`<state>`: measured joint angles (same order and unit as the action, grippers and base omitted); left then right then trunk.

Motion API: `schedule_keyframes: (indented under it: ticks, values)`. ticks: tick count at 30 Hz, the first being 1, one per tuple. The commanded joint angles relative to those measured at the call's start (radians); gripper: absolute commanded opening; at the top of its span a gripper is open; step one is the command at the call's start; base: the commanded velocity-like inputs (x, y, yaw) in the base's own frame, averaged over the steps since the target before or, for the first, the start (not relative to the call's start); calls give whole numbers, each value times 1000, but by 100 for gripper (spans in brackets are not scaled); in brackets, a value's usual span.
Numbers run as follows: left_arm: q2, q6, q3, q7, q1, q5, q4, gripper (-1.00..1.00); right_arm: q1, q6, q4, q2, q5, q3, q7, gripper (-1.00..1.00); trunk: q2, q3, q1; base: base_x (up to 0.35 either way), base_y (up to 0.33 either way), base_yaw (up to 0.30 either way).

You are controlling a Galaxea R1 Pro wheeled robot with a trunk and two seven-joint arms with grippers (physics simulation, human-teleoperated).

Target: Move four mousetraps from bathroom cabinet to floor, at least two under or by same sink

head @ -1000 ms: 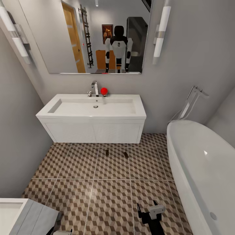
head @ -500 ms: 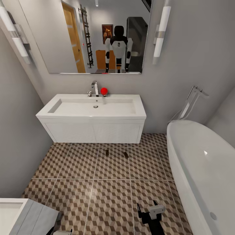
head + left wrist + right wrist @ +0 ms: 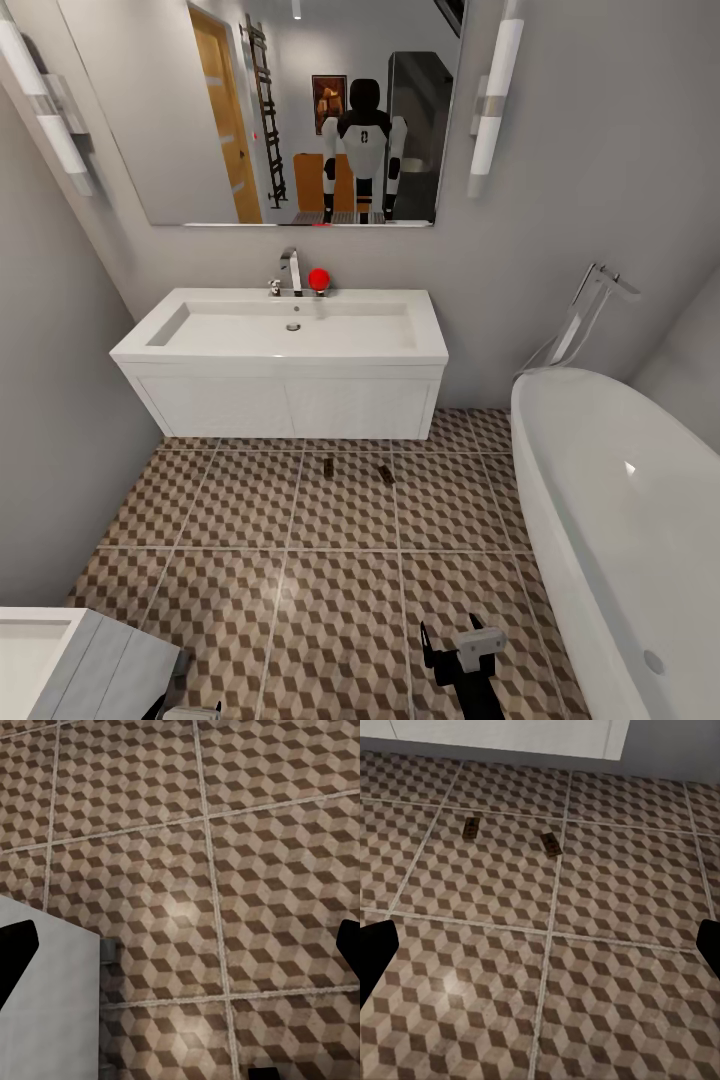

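Looking down from the head camera, I have the bathroom sink (image 3: 290,330) with its chrome tap (image 3: 291,271) straight ahead on the white vanity (image 3: 285,402), and two mousetraps on the bathroom floor (image 3: 330,610) just in front of it. One mousetrap (image 3: 328,466) lies on the tile below the middle of the vanity; the second mousetrap (image 3: 385,473) sits near it, toward the bathtub (image 3: 620,520), slightly angled. They are apart, not touching, both flat on the cube-pattern tiles.

My right gripper (image 3: 462,655) hangs low over the floor near the tub, well short of both traps. From the right wrist camera the same two traps (image 3: 472,827) (image 3: 550,843) show far ahead of the jaws, beside a grout line, with nothing between the dark fingertips (image 3: 373,952) at the picture's edges. Those jaws stand wide and hold nothing.

On the left wrist camera the fingertips (image 3: 15,949) also sit at the far edges, spread wide and unloaded, over bare tile with a corner of the low white drawer unit (image 3: 45,1005) beneath. That unit (image 3: 70,665) appears in the head view too, at my left.

A red ball (image 3: 319,279) rests by the tap, and the mirror (image 3: 290,110) reflects the robot.
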<state>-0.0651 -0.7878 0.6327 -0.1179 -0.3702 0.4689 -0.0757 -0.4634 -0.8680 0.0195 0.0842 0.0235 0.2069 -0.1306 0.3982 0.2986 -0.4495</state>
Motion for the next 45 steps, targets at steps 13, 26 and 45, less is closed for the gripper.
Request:
schedule_keyframes:
  ticks: [13, 26, 45]
  values:
    - [1, -4, 9, -6, -1, 0, -3, 100, -1, -2, -1, 0, 3, 8, -11, 100, 2, 2, -1, 0, 0, 0]
    - [1, -4, 9, -6, -1, 0, -3, 100, -1, -2, -1, 0, 3, 8, -11, 100, 2, 2, -1, 0, 0, 0]
    - [1, -4, 9, -6, -1, 0, -3, 100, -1, -2, -1, 0, 3, 8, -10, 100, 2, 2, -1, 0, 0, 0]
